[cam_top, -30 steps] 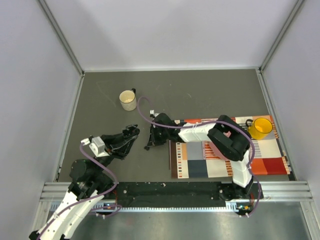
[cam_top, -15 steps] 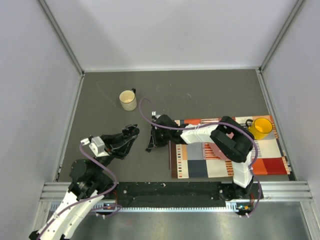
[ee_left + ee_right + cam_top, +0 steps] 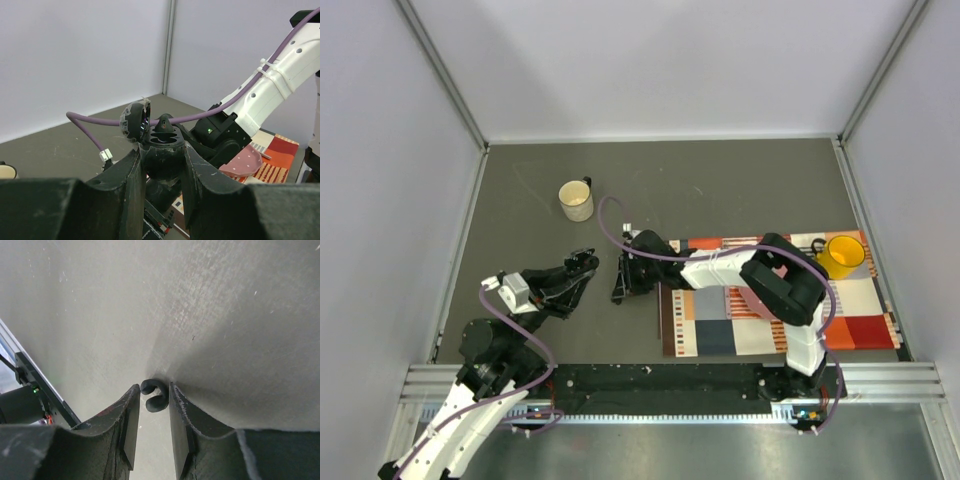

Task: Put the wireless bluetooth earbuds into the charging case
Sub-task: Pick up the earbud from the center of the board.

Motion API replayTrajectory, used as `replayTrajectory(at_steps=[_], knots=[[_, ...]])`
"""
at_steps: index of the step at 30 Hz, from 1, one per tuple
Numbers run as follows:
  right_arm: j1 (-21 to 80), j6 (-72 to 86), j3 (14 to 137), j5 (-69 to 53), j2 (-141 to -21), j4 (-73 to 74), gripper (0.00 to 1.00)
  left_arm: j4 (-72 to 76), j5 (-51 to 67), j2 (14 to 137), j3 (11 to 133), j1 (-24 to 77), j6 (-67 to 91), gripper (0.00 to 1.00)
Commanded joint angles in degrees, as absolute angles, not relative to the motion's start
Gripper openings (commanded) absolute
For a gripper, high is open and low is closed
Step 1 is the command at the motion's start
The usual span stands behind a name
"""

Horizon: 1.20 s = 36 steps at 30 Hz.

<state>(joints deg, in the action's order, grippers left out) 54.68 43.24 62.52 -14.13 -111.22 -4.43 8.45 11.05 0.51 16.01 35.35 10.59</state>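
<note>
Cream mug point(image 3: 576, 201) on grey table point(image 3: 720, 185); yellow cup point(image 3: 841, 256) on patterned mat point(image 3: 712, 335)

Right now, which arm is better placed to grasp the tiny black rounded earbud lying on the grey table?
Right. The right hand straddles the tiny black earbud; the left hand is shut on the open black charging case.

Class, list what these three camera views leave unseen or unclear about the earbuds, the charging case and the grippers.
- Right wrist view: whether the right gripper grips or merely straddles the small black curled earbud cannot be told.
- Top view: the right gripper covers that earbud; any other earbuds are too small to find.
- Left wrist view: the left gripper hides the lower half of the black oval charging case; how many earbuds sit inside is unclear.
</note>
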Motion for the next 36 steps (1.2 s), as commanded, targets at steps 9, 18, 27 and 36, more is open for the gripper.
replayTrajectory(at_steps=[9, 18, 27, 36], knots=[[56.1, 42.5, 59.1, -11.3, -108.5, -5.2, 0.31, 9.5, 10.7, -3.6, 17.1, 35.5, 11.3, 0.0], [56.1, 41.4, 58.6, -11.9, -108.7, -5.4, 0.28, 9.1, 10.8, -3.8, 17.1, 35.5, 11.3, 0.0], [57.1, 41.5, 57.7, -11.8, -109.2, -6.3, 0.24, 9.1, 11.0, -3.9, 16.9, 35.5, 11.4, 0.0], [58.4, 41.2, 57.7, -9.5, -109.2, -6.3, 0.22, 8.8, 11.2, -4.1, 16.8, 35.5, 11.5, 0.0]])
